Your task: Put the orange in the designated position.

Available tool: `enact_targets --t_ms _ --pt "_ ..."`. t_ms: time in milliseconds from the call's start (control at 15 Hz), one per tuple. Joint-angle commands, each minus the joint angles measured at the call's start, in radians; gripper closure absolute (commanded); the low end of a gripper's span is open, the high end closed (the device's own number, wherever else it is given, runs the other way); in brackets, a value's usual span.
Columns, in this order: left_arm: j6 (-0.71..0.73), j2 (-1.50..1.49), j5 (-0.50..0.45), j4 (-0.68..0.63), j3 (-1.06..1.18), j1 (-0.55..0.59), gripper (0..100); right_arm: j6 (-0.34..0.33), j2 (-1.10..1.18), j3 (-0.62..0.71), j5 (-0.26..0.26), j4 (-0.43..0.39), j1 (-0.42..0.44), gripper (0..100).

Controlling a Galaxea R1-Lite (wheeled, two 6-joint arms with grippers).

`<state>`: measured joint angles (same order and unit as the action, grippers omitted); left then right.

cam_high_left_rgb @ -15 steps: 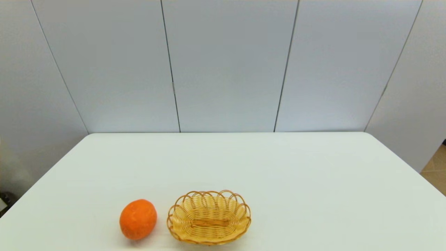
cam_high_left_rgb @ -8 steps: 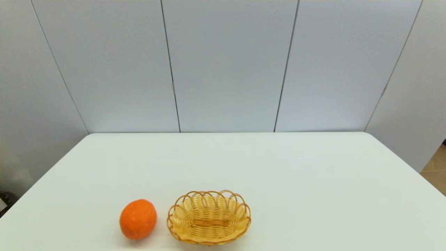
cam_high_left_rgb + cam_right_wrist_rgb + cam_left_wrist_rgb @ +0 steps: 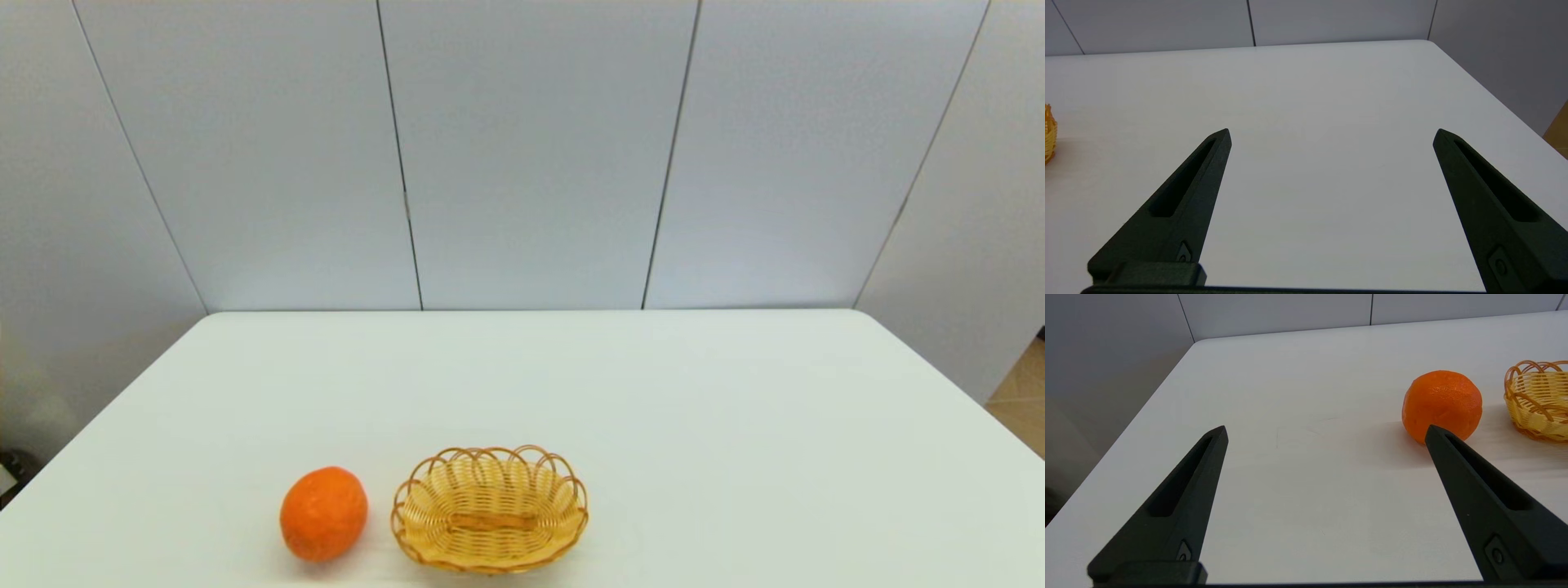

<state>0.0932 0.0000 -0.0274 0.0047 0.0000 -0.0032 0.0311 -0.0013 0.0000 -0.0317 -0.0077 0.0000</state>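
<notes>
The left gripper [image 3: 1325, 433] hovers low over the white tabletop [image 3: 653, 392], fingers spread wide and empty. The right gripper [image 3: 1331, 134] is equally wide. The orange [image 3: 323, 513] rests just left of the wicker basket [image 3: 490, 508]; grey wall panels [image 3: 531, 155] stand behind.

Head view doesn't catch either arm. The basket [image 3: 489, 508] has its near rim right at the bottom edge there, and the worktop [image 3: 735, 425] runs off the bottom and both sides. Left wrist view cuts the basket [image 3: 1537, 400] off at the side and one finger [image 3: 1486, 506] hides the foot of the orange [image 3: 1441, 404]. Right wrist view only gets a sliver of basket [image 3: 1049, 134]
</notes>
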Motion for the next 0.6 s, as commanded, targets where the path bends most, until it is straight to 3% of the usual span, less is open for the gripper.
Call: enact_targets --t_ms 67,600 --pt "0.0 0.0 0.0 0.0 0.002 0.0 0 0.0 0.001 0.0 -0.001 0.0 0.0 0" --pt "0.0 0.0 0.0 0.0 0.002 0.0 0 0.0 0.0 0.0 -0.001 0.0 0.0 0"
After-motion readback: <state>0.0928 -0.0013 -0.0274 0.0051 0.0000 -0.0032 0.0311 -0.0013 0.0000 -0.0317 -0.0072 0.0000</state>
